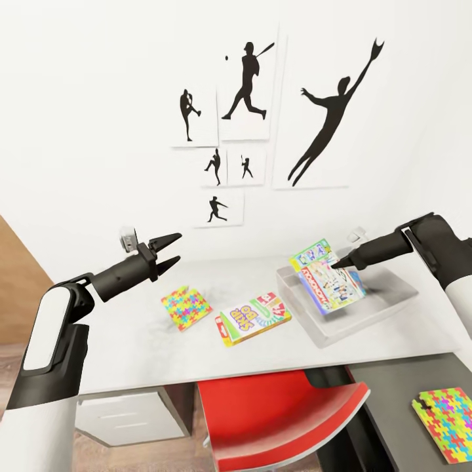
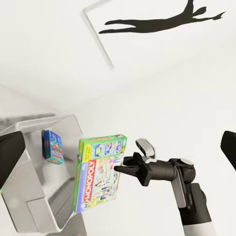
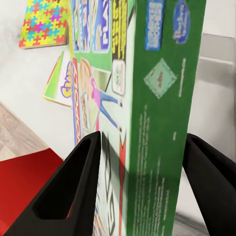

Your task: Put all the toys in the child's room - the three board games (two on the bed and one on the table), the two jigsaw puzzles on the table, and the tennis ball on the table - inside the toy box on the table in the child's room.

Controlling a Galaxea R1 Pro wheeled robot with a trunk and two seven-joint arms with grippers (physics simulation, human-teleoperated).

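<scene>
My right gripper is shut on a green Monopoly board game, held tilted over the light-grey toy box at the table's right end. In the right wrist view its fingers press both faces of the Monopoly box. A second board game leans inside the toy box behind it. A third board game lies flat on the white table, with a jigsaw puzzle to its left. My left gripper hovers open above the table's left part, holding nothing. The tennis ball and the bed are out of view.
Another jigsaw puzzle lies on a dark grey surface at the lower right. A red chair stands pushed under the table's front edge. Behind the table is a white wall with black silhouette prints. A white drawer unit sits under the table.
</scene>
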